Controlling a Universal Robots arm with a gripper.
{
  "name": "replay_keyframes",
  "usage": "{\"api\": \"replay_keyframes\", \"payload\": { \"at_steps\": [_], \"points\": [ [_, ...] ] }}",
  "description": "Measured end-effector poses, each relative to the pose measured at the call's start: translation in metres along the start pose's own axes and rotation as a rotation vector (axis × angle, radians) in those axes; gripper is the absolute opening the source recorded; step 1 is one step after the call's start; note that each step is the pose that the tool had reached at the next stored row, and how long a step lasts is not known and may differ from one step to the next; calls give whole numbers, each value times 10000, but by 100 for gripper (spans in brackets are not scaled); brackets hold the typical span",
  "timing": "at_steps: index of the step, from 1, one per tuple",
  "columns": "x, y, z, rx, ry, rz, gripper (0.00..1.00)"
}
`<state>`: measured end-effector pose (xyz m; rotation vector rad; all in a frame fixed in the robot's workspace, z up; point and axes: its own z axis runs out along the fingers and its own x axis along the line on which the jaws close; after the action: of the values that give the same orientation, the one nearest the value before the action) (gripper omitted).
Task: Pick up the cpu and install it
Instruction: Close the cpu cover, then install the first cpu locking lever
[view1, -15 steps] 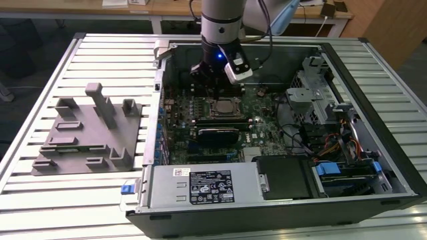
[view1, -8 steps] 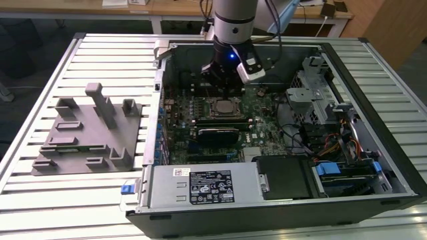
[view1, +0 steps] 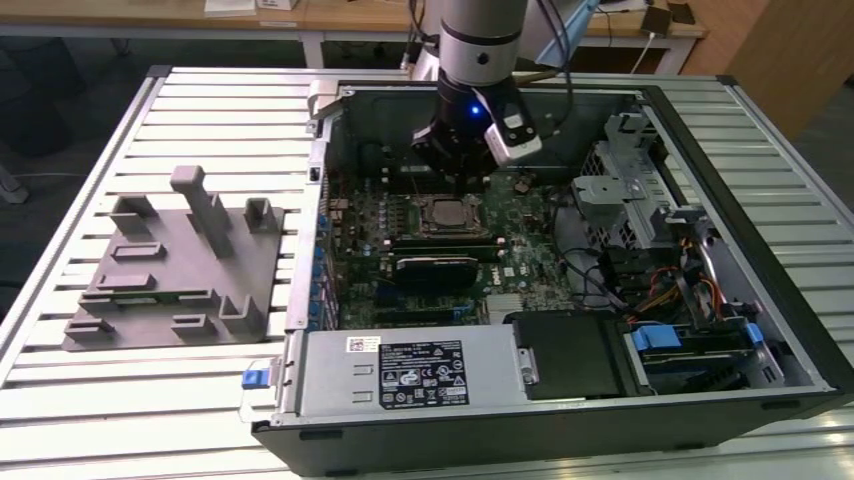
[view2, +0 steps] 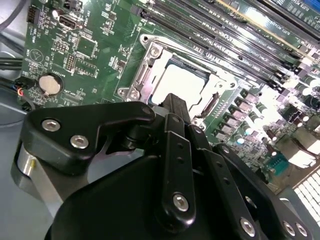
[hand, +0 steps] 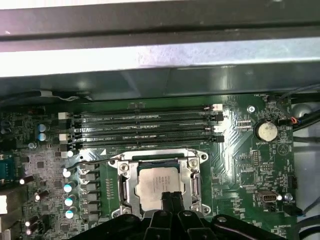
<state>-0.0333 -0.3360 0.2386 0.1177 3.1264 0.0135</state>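
Note:
The cpu (view1: 443, 212), a small square chip with a silvery-white top, lies flat in the metal-framed socket (hand: 125, 176) on the green motherboard inside the open computer case. Both wrist views show the cpu (view2: 175, 80) (hand: 156, 181) seated in the socket frame. My gripper (view1: 459, 186) hangs just above the socket. Its two black fingers are pressed together, shut on nothing, and their tips (hand: 170, 196) (view2: 175, 102) overlap one edge of the chip. Whether they touch it I cannot tell.
A grey moulded tray (view1: 174, 265) with upright posts lies on the slatted table at the exterior view's left. Inside the case are memory slots (hand: 145, 127), a coin cell (hand: 265, 131), a black block (view1: 434, 268), the power supply (view1: 400, 375) and drive cages (view1: 641, 200).

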Motion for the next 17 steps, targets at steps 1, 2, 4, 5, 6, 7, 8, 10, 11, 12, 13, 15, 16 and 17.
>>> {"api": "replay_keyframes", "payload": {
  "at_steps": [1, 2, 4, 5, 6, 7, 8, 10, 11, 12, 13, 15, 16, 17],
  "points": [
    [-1, 0, -15, -1, 0, -1, 11],
    [-1, 0, -31, -3, 0, -1, 11],
    [-1, 1, -55, -2, 0, -1, 11],
    [-2, 1, -56, -4, 0, -2, 11],
    [-2, 1, -56, -5, 0, -1, 11],
    [-2, 1, -56, -5, -1, -1, 11],
    [-2, 1, -56, -5, -1, -1, 11],
    [-2, 1, -57, -3, 0, -1, 11],
    [-2, 1, -58, -3, 0, -1, 11],
    [-2, 1, -58, -3, 0, -1, 11],
    [-2, 1, -59, -3, 0, -1, 11],
    [-2, 1, -59, -2, 0, -1, 11],
    [-2, 1, -59, -3, 0, -1, 11],
    [-2, 1, -59, -3, 0, -1, 11]
  ]
}}
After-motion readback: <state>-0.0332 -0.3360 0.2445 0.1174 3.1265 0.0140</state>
